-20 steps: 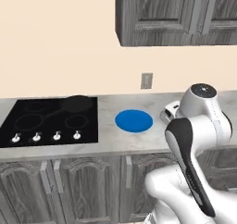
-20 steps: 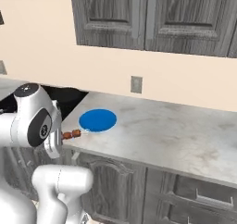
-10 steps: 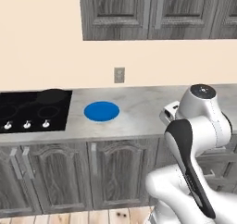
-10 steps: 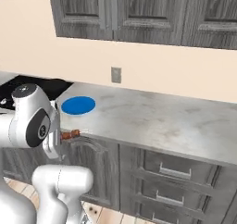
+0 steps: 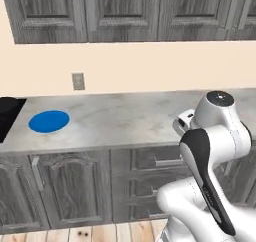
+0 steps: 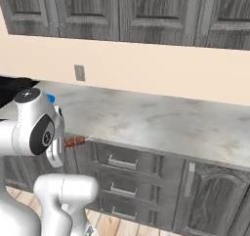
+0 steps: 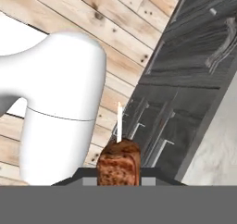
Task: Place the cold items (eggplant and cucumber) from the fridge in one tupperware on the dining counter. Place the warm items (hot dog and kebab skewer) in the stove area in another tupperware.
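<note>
The base has been driven rightward along the counter: the blue plate has slid toward the left edge of the left base view, and the stove is nearly lost from sight. The kebab skewer is carried along, clenched in the tool, its tip seen beside the arm. Transport toward a tupperware is judged under way; none is yet seen.

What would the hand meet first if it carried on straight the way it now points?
Probably the wooden floor beside the dark cabinet fronts. The hand, shut on the kebab skewer, points down past the robot's base; depth is hard to judge.
</note>
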Robot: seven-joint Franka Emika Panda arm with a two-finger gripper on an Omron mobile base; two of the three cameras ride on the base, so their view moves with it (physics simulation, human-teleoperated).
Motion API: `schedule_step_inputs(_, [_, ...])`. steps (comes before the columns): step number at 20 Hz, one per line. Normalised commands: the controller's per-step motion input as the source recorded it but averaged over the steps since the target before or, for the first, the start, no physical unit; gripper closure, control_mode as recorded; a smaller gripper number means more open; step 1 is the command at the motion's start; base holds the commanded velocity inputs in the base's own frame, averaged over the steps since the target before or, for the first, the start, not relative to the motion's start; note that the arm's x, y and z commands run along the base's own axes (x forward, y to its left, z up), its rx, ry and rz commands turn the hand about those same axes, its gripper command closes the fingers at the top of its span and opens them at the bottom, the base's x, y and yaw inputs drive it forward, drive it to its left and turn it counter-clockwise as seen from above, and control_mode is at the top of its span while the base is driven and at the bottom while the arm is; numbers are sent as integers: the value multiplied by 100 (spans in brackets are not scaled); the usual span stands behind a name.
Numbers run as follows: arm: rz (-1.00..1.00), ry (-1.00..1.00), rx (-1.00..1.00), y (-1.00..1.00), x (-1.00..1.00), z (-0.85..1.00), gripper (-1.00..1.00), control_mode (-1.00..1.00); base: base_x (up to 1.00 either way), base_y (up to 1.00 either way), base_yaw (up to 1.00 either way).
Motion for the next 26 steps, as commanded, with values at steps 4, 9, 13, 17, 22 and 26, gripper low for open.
schedule_step_inputs(4, [0, 0, 0, 0, 0, 0, 100, 100, -60, -96, -14])
schedule_step_inputs(9, [0, 0, 0, 0, 0, 0, 100, 100, -62, -77, -25])
schedule_step_inputs(13, [0, 0, 0, 0, 0, 0, 100, 100, -70, -30, -45])
schedule_step_inputs(17, [0, 0, 0, 0, 0, 0, 100, 100, -91, -19, -37])
schedule_step_inputs(22, [0, 0, 0, 0, 0, 0, 100, 100, -100, -56, -12])
schedule_step_inputs(26, [0, 0, 0, 0, 0, 0, 100, 100, -98, -68, -3])
